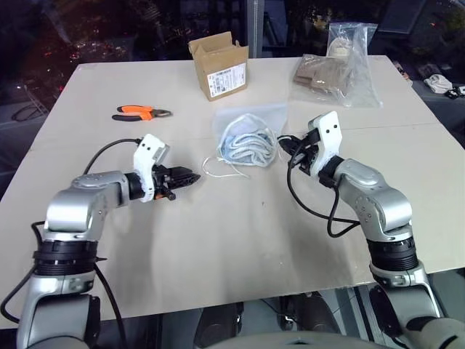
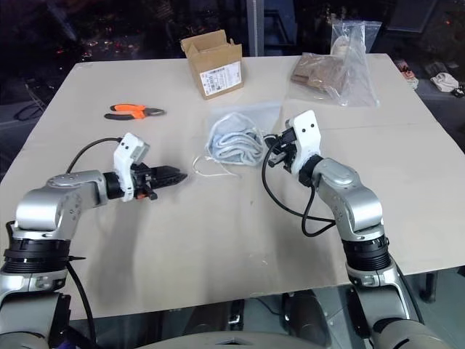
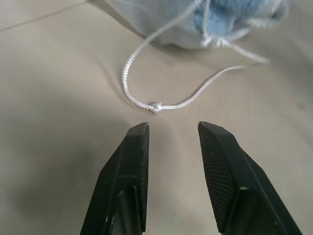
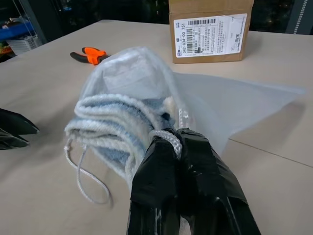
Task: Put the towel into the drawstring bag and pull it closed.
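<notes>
Fingers first: your left gripper (image 3: 172, 128) is partly open with nothing in it, tips just short of the knotted cord loop (image 3: 155, 105) lying on the table (image 1: 218, 233). Your right gripper (image 4: 178, 139) is clamped shut on the other white cord (image 4: 166, 138) at the mouth of the drawstring bag (image 1: 251, 127). The towel (image 1: 249, 147) sits inside that bag, bunched at the mouth end, light blue showing through the frosted plastic; the far end of the bag looks flat and slack.

Risks, as I judge them: the loop is thin and flat on the table, so your left tips could close over it and miss, or scrape the surface. If you pull with only one cord gripped, the light bag will likely slide instead of cinching. The towel crowds the opening, so it may snag in the neck or work back out.

Other containers: the open cardboard box (image 1: 220, 67), contents not visible; a clear plastic bag (image 1: 341, 73) with brown items. Orange pliers (image 1: 142, 113) lie well apart from the bag.
</notes>
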Controlling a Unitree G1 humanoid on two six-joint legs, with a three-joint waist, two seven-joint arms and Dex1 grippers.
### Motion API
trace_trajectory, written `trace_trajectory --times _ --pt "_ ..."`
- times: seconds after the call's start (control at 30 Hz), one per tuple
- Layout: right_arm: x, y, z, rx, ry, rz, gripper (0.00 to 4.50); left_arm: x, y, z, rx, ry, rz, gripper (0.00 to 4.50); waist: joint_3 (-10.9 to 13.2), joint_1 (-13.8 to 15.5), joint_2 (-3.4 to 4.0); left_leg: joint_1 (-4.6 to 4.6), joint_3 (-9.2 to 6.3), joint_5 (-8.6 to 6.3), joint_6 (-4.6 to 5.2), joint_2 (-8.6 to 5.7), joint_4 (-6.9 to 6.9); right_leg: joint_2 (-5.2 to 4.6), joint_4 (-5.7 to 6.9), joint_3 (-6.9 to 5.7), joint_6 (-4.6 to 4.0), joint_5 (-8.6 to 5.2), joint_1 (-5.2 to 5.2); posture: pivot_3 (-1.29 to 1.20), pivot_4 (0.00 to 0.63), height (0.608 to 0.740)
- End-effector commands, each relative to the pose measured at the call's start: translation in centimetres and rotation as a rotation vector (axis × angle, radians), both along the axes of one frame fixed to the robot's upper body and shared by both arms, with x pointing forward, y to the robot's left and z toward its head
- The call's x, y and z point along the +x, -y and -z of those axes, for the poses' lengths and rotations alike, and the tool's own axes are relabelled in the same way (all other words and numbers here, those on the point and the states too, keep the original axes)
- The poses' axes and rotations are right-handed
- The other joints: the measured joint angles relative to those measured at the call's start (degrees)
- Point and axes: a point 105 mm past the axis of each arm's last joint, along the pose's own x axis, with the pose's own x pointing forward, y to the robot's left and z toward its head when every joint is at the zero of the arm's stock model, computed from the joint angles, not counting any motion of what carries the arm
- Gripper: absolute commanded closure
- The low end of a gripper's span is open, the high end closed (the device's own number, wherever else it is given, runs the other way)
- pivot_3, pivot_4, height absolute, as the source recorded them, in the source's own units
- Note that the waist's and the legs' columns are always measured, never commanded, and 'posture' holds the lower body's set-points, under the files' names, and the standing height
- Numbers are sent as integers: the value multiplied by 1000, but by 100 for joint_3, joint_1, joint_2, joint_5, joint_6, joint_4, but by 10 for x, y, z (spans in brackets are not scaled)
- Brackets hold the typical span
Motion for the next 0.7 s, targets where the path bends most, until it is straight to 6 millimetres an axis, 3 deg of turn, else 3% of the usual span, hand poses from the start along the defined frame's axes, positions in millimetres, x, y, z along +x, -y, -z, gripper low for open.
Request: trace_trajectory --times 0.03,0.23,0.3,0.33,0.37,0.43,0.47,0.57,0.7 --pt "-2 0 -14 14 50 -10 4500 14 12 -6 73 128 25 2890 -1 11 0 0 1 3 -4 0 0 2 1 0 -1 1 0 0 150 740" --pt "-2 4 -14 4 53 8 4500 55 23 13 275 246 -12 2890 -3 34 -2 -5 7 4 -7 -5 0 13 1 -1 0 2 -4 0 150 740" --pt "-2 5 -14 5 53 17 4500 66 28 16 272 273 -31 2890 -4 34 -2 -7 9 4 -7 -6 0 13 -2 -1 1 2 -4 0 150 740" --pt "-3 6 -14 9 52 21 4500 70 29 18 266 283 -46 3407 -4 34 -2 -7 10 3 -7 -6 0 12 -4 -1 2 3 -4 0 150 740" --pt "-3 7 -14 14 50 25 4500 72 33 22 262 282 -38 3525 -5 34 -3 -7 10 3 -7 -5 0 11 -4 1 3 3 -4 0 150 740" --pt "-3 8 -14 17 49 29 4500 75 37 25 255 291 -28 4446 -5 32 -2 -8 13 3 -6 -5 1 10 -6 0 4 4 -3 0 150 740" --pt "-3 8 -14 17 50 29 4500 77 37 24 242 300 -46 4446 -6 32 -3 -7 13 3 -6 -4 1 10 -4 0 5 4 -3 0 150 740" --pt "-3 11 -31 48 93 35 4500 89 24 -6 209 421 -158 4446 -6 32 -3 -6 10 1 -3 -2 2 10 0 -3 5 5 -2 0 150 740" --pt "-4 27 -107 74 308 50 4500 102 -11 -120 153 764 -411 4446 25 1 -16 -22 3 -4 7 4 20 10 15 -1 7 8 -18 0 150 740"
